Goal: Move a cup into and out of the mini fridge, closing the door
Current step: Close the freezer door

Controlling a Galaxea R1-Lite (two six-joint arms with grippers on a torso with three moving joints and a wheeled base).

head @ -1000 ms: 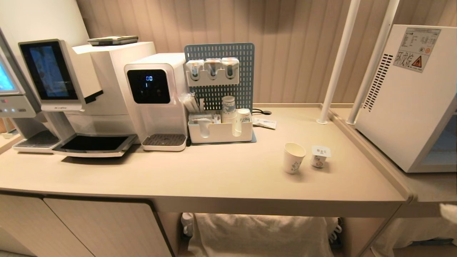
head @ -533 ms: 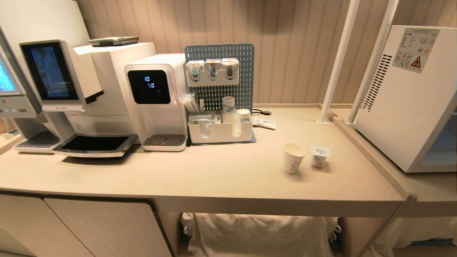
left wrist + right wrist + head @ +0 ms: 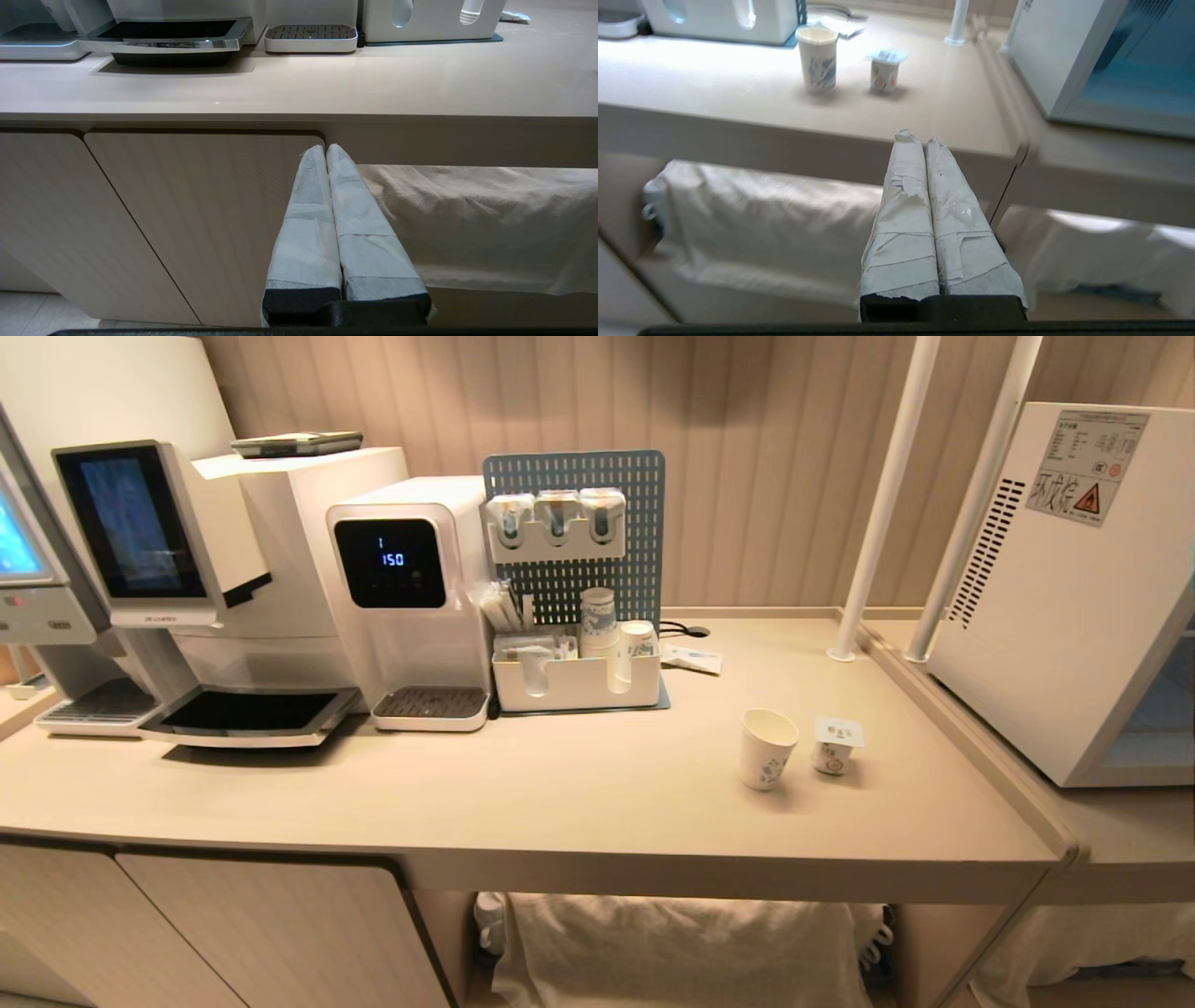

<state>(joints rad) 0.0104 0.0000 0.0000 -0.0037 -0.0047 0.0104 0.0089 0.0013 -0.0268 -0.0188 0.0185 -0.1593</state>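
The beige worktop point(image 3: 579, 793) is spanning the head view, carrying everything from left to right. At its far right, on a slightly lower ledge, the white mini fridge point(image 3: 1055, 607) is standing with its vented side panel and warning sticker facing the camera; its door point(image 3: 1134, 79), a pale frame around bluish glass, is lying shut against the cabinet. On the left a large coffee machine point(image 3: 187, 569) is sitting, with a white water dispenser point(image 3: 406, 597) just beside it, its black screen showing lit digits. Next comes a blue pegboard organiser point(image 3: 579, 579) holding stacked paper cups point(image 3: 597, 616).

The cup point(image 3: 768, 748), white with a blue print, is standing upright on the open worktop towards the right, well apart from the mini fridge. Just beside it a small foil-lidded tub point(image 3: 836, 747) is sitting, not touching it.

Both arms are hanging below the worktop edge, out of the head view. The left claw point(image 3: 325, 148) is pointing at a cupboard door point(image 3: 196, 224), its paper-wrapped fingers pressed together on nothing. The right claw point(image 3: 920, 138) is pointing about level at the worktop's front edge, to the right of the cup, its fingers likewise pressed together and empty.
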